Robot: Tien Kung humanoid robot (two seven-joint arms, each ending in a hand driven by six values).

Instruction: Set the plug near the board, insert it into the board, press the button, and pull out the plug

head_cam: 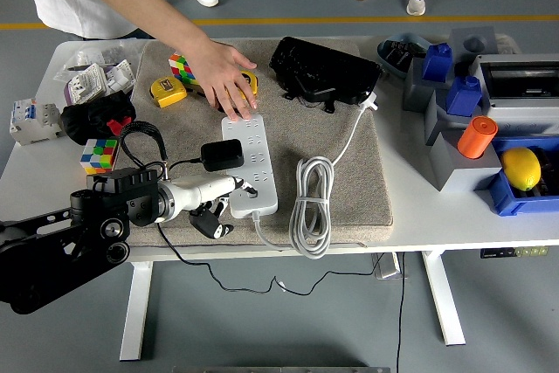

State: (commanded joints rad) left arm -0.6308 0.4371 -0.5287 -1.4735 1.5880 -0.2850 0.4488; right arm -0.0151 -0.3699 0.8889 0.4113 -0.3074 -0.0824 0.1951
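The white power board [251, 166] lies lengthwise on the grey mat [349, 172]. A black plug [222, 154] sits on the board's left edge at its middle, its black cord looping left. My left hand [220, 204] is at the board's near-left corner, one white finger [236, 184] stretched out to touch the board's near end. Its other fingers are curled underneath and hold nothing. A person's hand [225, 83] presses flat on the board's far end.
The board's white cable [310, 203] lies coiled to its right. A black bag [323, 72], a yellow tape measure [164, 89] and colour cubes [98, 153] lie around the mat. Blue bins, an orange cylinder [476, 135] and a yellow fruit [521, 166] crowd the right side.
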